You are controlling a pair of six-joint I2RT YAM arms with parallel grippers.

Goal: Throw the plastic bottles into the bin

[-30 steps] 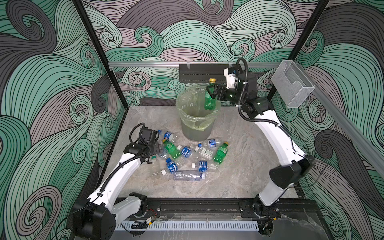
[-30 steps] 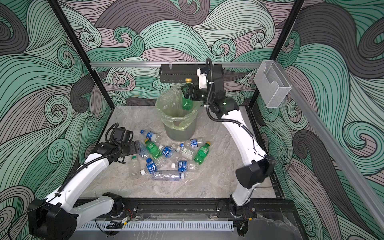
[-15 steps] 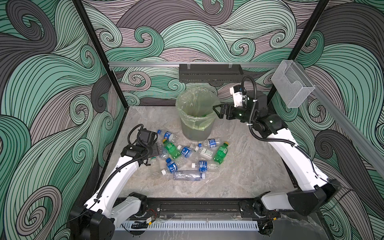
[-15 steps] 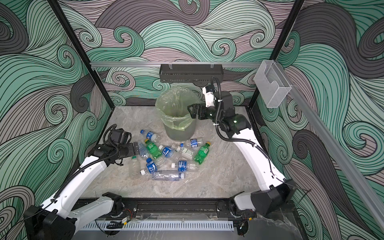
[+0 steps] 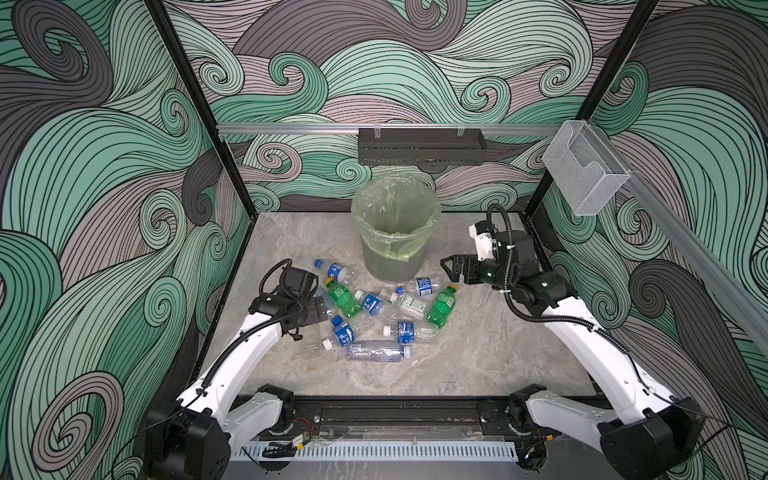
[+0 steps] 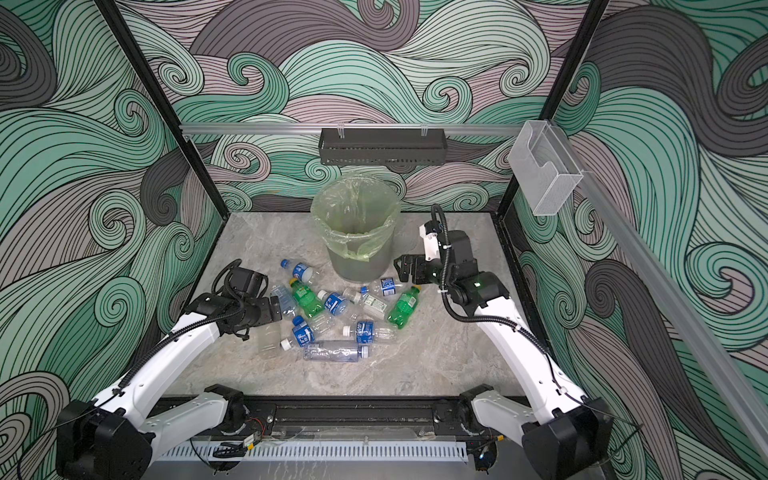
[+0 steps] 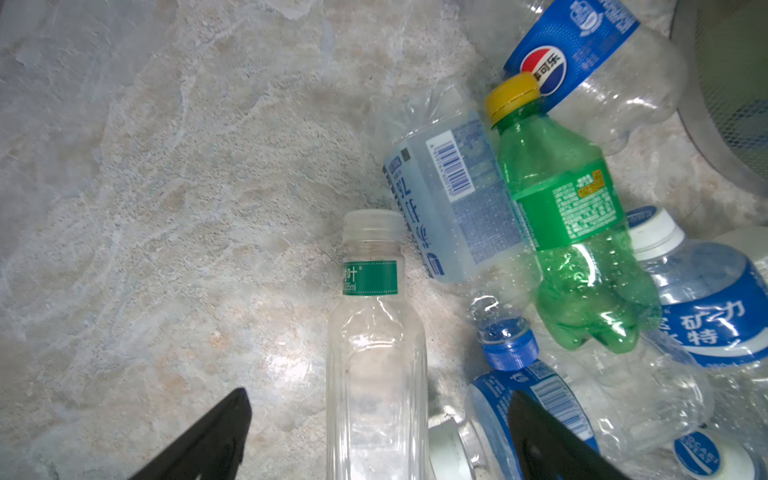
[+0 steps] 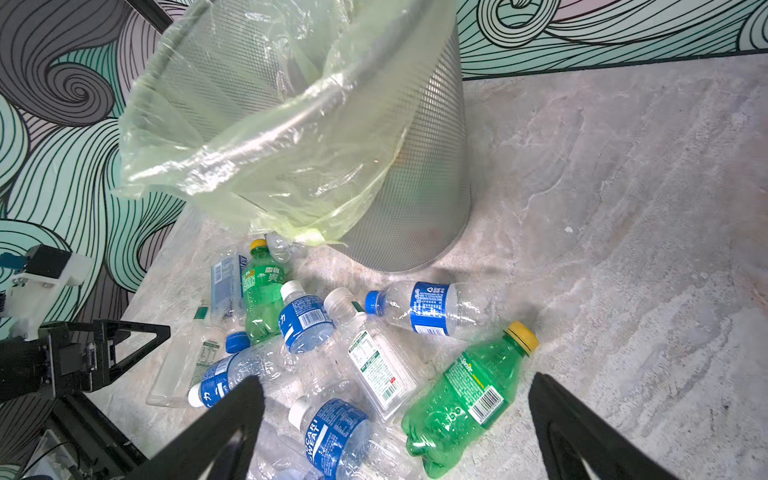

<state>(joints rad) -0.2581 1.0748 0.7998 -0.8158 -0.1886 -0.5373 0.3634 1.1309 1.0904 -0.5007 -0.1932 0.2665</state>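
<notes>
Where print is legible, we read "Sprite" on a green bottle (image 8: 469,399), "OCARI WEAT" on a blue-label bottle (image 8: 332,436), and a Pepsi logo on a clear bottle (image 7: 552,62). The green-band bottle (image 7: 376,353) carries Chinese script. The plastic bottles (image 5: 374,305) lie heaped on the bench (image 5: 457,361), grey marbled, just in front of the bin (image 5: 395,257), which is mesh with a yellow-green bag. The left tool (image 7: 376,403) has jaws apart, straddling the green-band bottle with no grip. The right tool (image 8: 397,380) has jaws apart, empty, beside the bin. We note swirl-print walls (image 5: 83,166), a black perforated tray (image 5: 419,145) and a silver-grey mesh box (image 5: 582,174).
</notes>
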